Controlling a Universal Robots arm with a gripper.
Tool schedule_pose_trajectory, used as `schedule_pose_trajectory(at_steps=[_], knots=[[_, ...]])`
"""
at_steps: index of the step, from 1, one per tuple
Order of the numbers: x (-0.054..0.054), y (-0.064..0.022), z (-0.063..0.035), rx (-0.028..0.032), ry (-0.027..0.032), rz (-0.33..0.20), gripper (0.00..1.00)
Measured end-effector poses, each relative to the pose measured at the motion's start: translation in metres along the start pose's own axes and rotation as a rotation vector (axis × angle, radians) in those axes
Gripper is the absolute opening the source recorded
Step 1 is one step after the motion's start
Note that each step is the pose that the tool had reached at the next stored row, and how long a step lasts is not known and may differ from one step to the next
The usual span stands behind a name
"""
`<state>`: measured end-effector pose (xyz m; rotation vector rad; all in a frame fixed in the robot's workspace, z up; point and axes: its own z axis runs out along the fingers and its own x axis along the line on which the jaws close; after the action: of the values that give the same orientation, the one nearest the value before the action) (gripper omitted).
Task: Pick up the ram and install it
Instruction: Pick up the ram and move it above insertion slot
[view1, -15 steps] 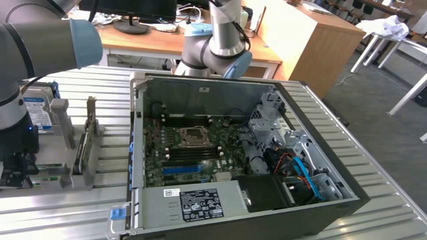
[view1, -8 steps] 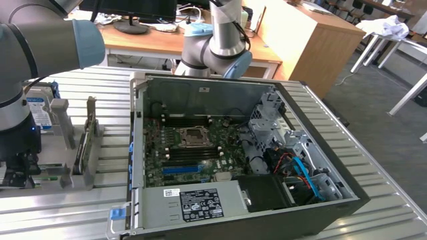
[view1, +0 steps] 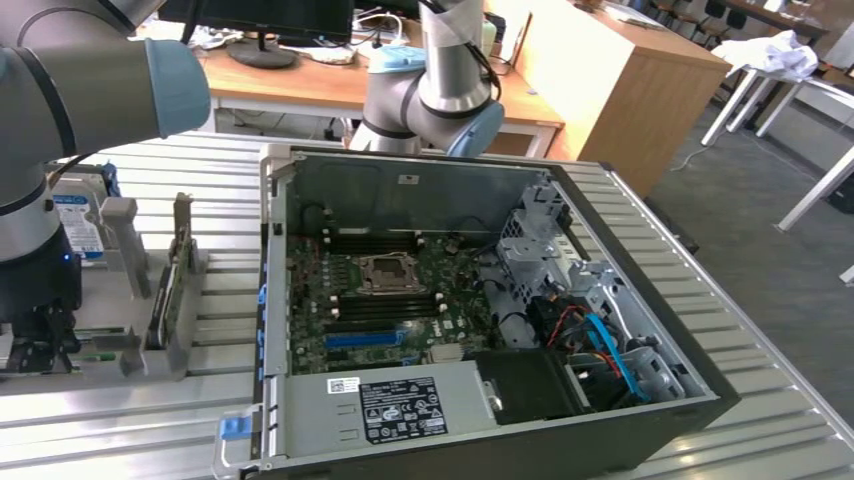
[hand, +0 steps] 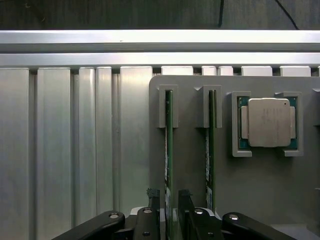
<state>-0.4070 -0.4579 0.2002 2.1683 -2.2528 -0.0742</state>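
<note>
Two green ram sticks stand on edge in slots of a grey holder (hand: 190, 165). My gripper (hand: 169, 196) straddles the nearer end of one ram (hand: 169, 145), with a black finger (hand: 154, 200) on each side and a narrow gap to the board. The other ram (hand: 211, 145) stands parallel beside it, untouched. In the exterior view my gripper (view1: 38, 345) hangs low over the holder at that view's left edge, beside the open computer case (view1: 274, 300). The motherboard (view1: 387, 290) lies bare inside the case.
A silver processor (hand: 269, 122) sits in its own pocket of the holder beside the ram sticks. A hard drive (view1: 74, 215) with a blue-white label stands behind my arm. Grey upright brackets (view1: 183, 240) stand between me and the case. The ribbed aluminium table (hand: 75, 150) carries everything.
</note>
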Motion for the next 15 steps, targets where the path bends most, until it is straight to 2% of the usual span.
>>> schedule_pose_trajectory(at_steps=[15], knots=[[-0.0001,0.0001,-0.0022,0.0000,0.0000,0.000,0.29]])
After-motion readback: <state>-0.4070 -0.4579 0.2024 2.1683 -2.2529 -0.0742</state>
